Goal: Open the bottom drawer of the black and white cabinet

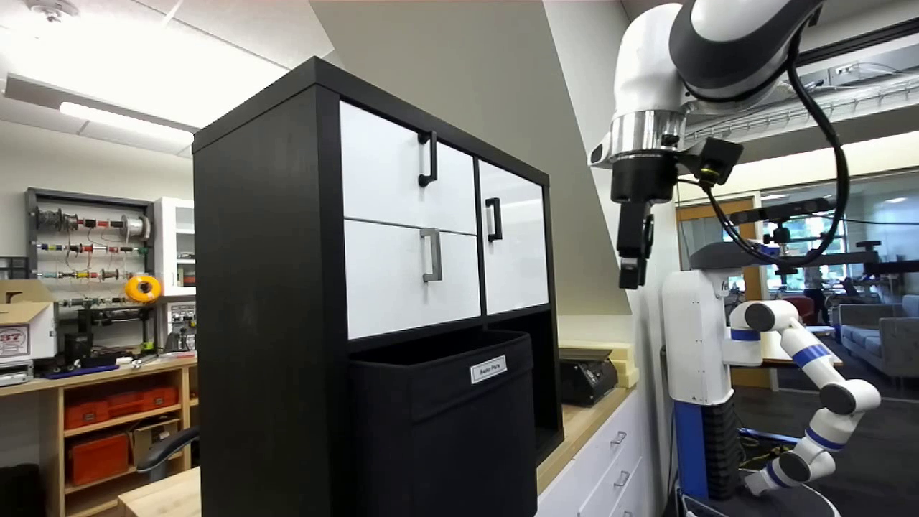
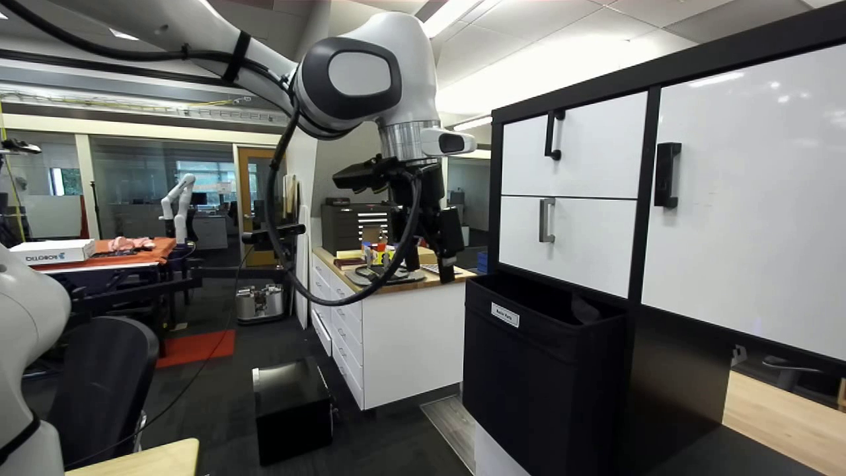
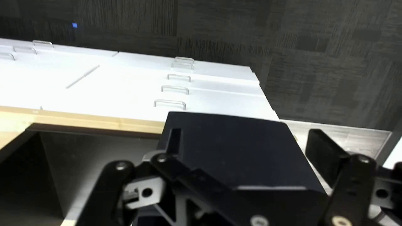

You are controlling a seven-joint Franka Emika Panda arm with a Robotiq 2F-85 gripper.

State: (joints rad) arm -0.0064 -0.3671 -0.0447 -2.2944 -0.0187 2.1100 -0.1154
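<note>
The black and white cabinet [image 1: 258, 287] [image 2: 651, 198] stands in both exterior views. Its bottom drawer [image 1: 388, 287] [image 2: 585, 248] is the lower of two white fronts and sits flush with the frame. Its bar handle [image 1: 432, 255] [image 2: 546, 221] looks grey and stands vertical. My gripper [image 1: 632, 274] [image 2: 431, 264] hangs pointing down in the air in front of the cabinet, apart from the handle. In the wrist view the gripper [image 3: 246, 139] has its fingers wide apart with nothing held. The bottom drawer and its handle are out of the wrist view.
A labelled black fabric bin [image 1: 445, 424] [image 2: 542, 377] [image 3: 232, 147] juts out below the drawers. The upper drawer [image 1: 384, 165] and a wider white door [image 1: 518, 266] carry black handles. A white-drawered counter [image 1: 610, 459] [image 2: 410, 350] stands behind. A cable [image 2: 344, 303] loops from the arm.
</note>
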